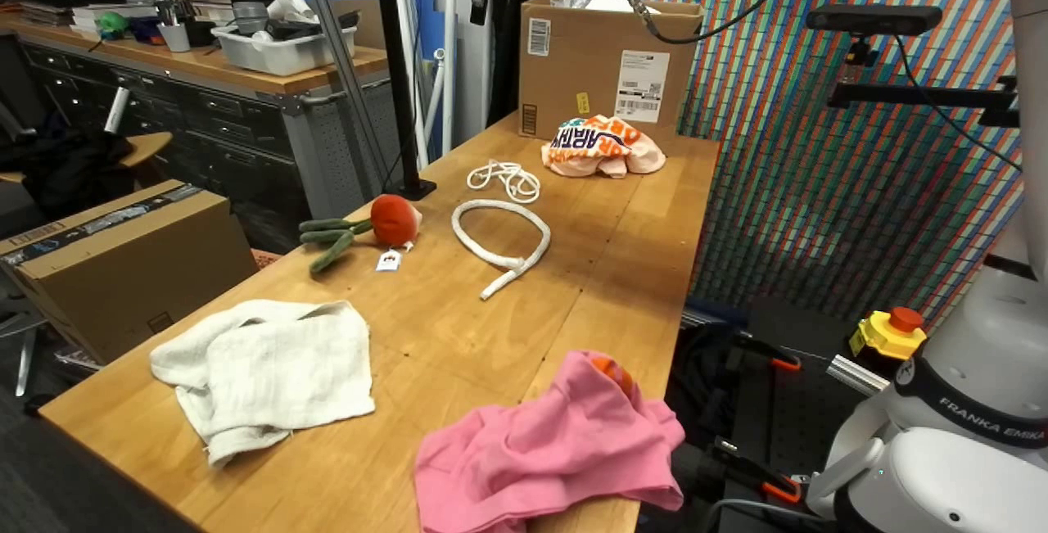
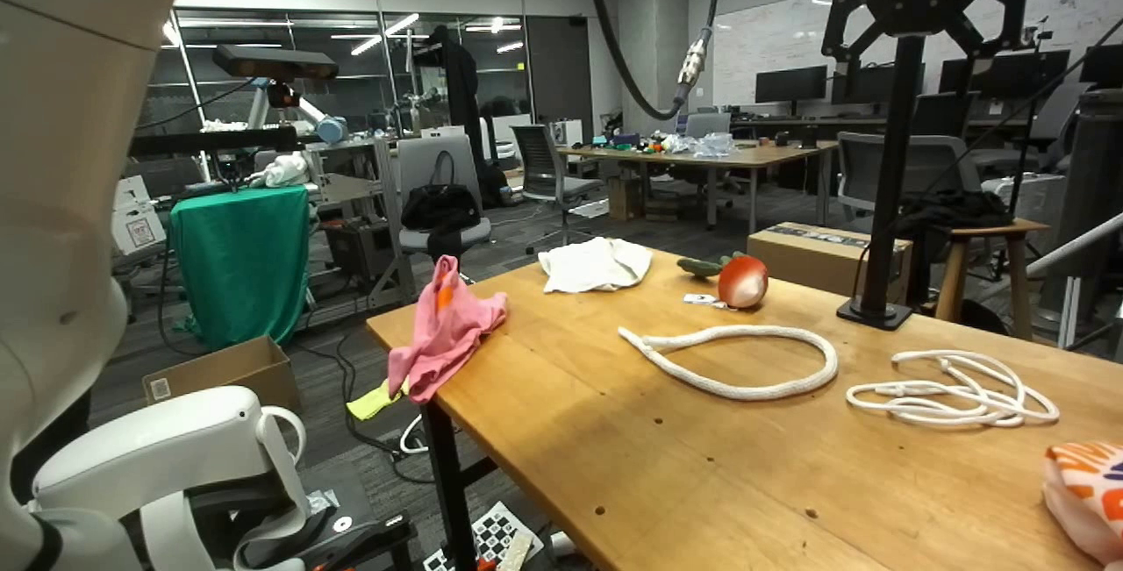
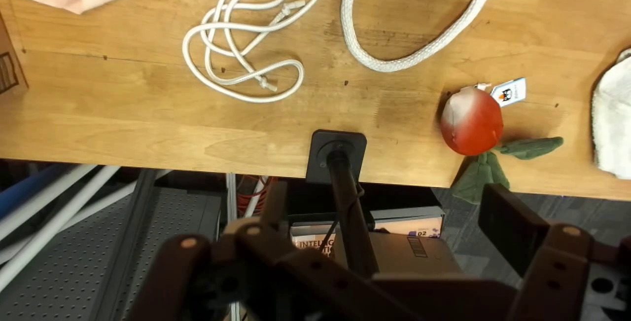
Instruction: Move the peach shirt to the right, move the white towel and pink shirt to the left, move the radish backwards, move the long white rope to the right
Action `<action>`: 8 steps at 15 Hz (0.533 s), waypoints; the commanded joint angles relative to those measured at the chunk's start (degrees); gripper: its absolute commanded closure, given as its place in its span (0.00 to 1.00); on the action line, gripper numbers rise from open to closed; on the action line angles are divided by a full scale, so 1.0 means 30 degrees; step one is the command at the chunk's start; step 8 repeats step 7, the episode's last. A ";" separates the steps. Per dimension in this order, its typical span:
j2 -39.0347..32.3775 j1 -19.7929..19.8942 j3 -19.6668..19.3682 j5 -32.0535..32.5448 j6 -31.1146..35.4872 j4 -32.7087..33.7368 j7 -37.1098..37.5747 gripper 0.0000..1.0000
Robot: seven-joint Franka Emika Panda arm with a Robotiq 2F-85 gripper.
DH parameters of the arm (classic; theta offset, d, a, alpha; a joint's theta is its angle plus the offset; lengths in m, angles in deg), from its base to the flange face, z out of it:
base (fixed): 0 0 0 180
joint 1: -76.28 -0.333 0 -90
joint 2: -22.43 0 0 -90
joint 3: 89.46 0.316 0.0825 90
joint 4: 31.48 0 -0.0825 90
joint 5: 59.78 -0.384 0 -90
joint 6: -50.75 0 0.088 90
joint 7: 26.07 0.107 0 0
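Hanging well higher than the counter (image 2: 632, 448), the jaws stand wide apart. In the wrist view a black post (image 3: 341, 178) shows in the gap between them, and farther ahead curves the thick white rope (image 3: 389, 66). The radish (image 3: 473, 121) lies ahead of the jaw at that view's right, its green leaves (image 3: 478, 178) reaching past the counter's edge. Ahead of the jaw at its left sits a tangled thinner cord (image 3: 227, 25); farther out on that side the peach shirt (image 1: 606, 155) lies bunched near a cardboard box (image 1: 589, 66). Out past the radish, away from the jaws, spreads the white towel (image 1: 282, 373). The pink shirt (image 1: 540, 451) is well apart from the jaws, at the towel's end of the counter, partly hanging over the edge in both exterior views.
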State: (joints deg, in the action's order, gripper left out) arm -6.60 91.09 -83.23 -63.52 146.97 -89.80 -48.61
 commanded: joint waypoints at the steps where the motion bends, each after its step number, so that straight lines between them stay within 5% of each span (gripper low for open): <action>1: 0.0019 0.0009 0.0000 0.0000 0.0011 -0.0038 0.0000 0.00; 8: 0.0104 0.0020 0.0001 0.0000 0.0095 -0.0209 0.0000 0.00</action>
